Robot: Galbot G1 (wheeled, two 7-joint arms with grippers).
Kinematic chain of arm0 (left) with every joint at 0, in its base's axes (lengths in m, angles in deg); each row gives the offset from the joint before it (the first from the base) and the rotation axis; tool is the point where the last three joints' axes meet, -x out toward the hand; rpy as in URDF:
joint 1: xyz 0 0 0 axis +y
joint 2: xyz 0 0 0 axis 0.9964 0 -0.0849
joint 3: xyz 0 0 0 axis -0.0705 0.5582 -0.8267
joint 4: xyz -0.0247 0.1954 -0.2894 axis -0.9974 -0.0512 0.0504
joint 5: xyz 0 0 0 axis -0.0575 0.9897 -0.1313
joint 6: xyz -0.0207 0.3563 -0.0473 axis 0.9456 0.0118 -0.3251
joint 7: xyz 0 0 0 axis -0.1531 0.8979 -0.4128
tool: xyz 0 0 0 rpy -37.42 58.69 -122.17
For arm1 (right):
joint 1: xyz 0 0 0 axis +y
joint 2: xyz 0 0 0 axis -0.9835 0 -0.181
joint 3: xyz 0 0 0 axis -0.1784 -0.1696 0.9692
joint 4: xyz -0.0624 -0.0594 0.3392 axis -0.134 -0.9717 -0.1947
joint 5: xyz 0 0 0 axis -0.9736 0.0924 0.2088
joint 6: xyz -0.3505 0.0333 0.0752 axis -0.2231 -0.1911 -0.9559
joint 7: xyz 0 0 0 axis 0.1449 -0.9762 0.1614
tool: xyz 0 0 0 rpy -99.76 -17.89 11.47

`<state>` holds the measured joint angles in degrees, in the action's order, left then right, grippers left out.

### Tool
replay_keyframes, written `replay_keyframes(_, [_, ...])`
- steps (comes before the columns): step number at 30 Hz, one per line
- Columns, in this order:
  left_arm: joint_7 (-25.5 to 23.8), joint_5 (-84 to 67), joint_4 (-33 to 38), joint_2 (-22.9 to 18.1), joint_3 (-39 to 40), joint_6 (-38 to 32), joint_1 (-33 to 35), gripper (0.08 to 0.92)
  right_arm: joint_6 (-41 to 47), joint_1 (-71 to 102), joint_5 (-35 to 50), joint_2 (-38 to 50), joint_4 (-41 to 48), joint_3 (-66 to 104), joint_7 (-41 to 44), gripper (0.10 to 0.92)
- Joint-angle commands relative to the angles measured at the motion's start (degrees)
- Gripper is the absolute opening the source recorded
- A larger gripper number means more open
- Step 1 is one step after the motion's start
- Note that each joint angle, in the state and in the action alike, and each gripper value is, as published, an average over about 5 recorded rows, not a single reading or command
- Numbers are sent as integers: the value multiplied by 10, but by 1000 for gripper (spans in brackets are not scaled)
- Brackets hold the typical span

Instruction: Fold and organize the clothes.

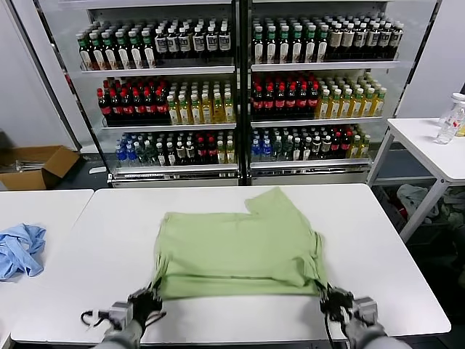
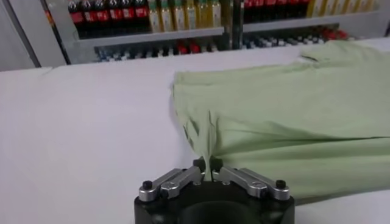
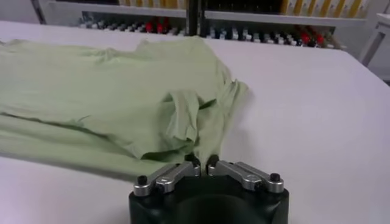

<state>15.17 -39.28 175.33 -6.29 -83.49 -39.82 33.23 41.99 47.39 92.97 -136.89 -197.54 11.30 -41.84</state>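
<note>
The light green shirt [image 1: 243, 243] lies on the white table [image 1: 378, 240], folded, with a sleeve sticking out at the far right; its graphic and buttons are hidden. My left gripper [image 1: 149, 297] is shut on the shirt's near left corner [image 2: 207, 146], which is pulled into a taut pleat between the fingers. My right gripper [image 1: 330, 298] is shut on the near right corner [image 3: 210, 137], near the table's front edge. Both corners are bunched and slightly lifted.
A light blue cloth [image 1: 18, 247] lies on a second white table at the left. A drinks cooler [image 1: 240, 94] stands behind the table. Another small table [image 1: 429, 142] with bottles stands at the right. A cardboard box [image 1: 36, 166] sits on the floor.
</note>
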Motion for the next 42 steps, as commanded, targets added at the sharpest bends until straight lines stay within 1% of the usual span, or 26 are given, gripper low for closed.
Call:
replay_keyframes(1, [5, -1, 125, 22, -61, -5, 67, 242, -19, 16, 18, 11, -87, 56, -10, 326])
replay_keyframes(4, [17, -38, 86, 39, -63, -12, -16, 338, -22, -83, 45, 28, -33, 30, -19, 404])
replay_keyframes(7, [31, -76, 17, 51, -45, -15, -102, 424, -18, -208, 58, 34, 49, -34, -25, 490])
replay_keyframes(10, [43, -106, -66, 54, -8, -13, -195, 511, -11, -331, 59, 20, 154, -117, -28, 577])
replay_keyframes(13, [49, -103, -161, 48, 44, -12, -295, 598, -3, -452, 55, -11, 271, -188, -26, 664])
replay_keyframes(17, [55, -95, -268, 29, 100, -11, -398, 719, 2, -567, 47, -57, 399, -257, -17, 775])
replay_keyframes(21, [56, -86, -347, 10, 138, -11, -467, 804, 0, -650, 38, -97, 504, -308, -8, 818])
replay_keyframes(24, [52, -88, -390, 1, 158, -11, -497, 820, -4, -691, 34, -120, 561, -329, -3, 822])
replay_keyframes(27, [44, -91, -416, -5, 168, -12, -512, 822, -8, -717, 31, -140, 608, -341, 1, 823])
replay_keyframes(31, [39, -91, -428, -11, 173, -11, -517, 823, -11, -729, 29, -157, 645, -351, 4, 823])
replay_keyframes(36, [35, -91, -426, -13, 176, -10, -507, 816, -12, -736, 30, -174, 697, -352, 13, 823])
replay_keyframes(39, [24, -85, -418, -9, 177, -10, -496, 764, -10, -733, 40, -174, 708, -352, 25, 818])
replay_keyframes(42, [13, -84, -410, -4, 178, -10, -486, 671, -3, -731, 55, -173, 712, -350, 31, 771])
